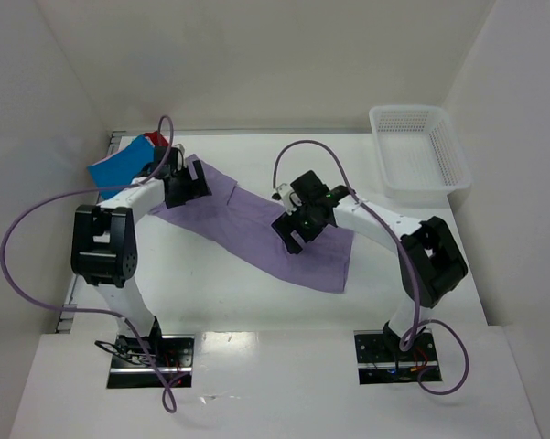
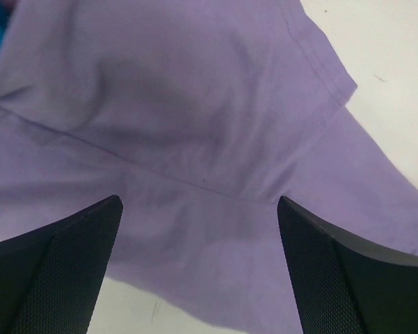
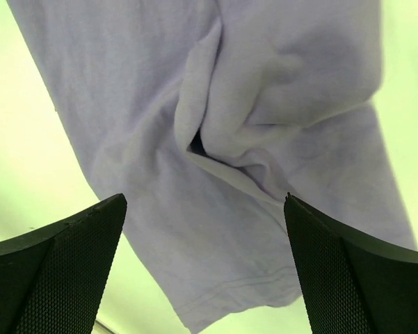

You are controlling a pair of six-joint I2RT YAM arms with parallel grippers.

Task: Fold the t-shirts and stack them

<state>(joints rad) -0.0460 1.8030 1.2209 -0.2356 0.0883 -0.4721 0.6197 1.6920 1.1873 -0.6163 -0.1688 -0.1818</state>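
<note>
Along the near edge of the desk [image 1: 256, 297] there is bare surface between the two arm bases. In my judgement it gives room to drag cloth toward the robot.

Past that strip, the lavender t-shirt [image 1: 256, 240] lies slantwise across the middle of the desk, opened out and not yet folded. Its lower hem points to the near right and a sleeve to the far left.

The right gripper [image 3: 205, 202] hangs over a rumpled ridge in the cloth with its claw spread wide, pinching nothing. The left gripper [image 2: 198, 203] hovers above the sleeve seam, its claw equally spread and empty.

The step in hand looks like the first one, smoothing or taking hold for a fold. The next move calls for each claw to drop onto an edge and nip the cloth there, and the ridge needs flattening first.

At the far left corner sits the blue t-shirt [image 1: 119, 166] with the red t-shirt [image 1: 156, 140], just beside the left gripper, so that side is tight. The basket [image 1: 419, 114] is at the far right corner, well apart.
</note>
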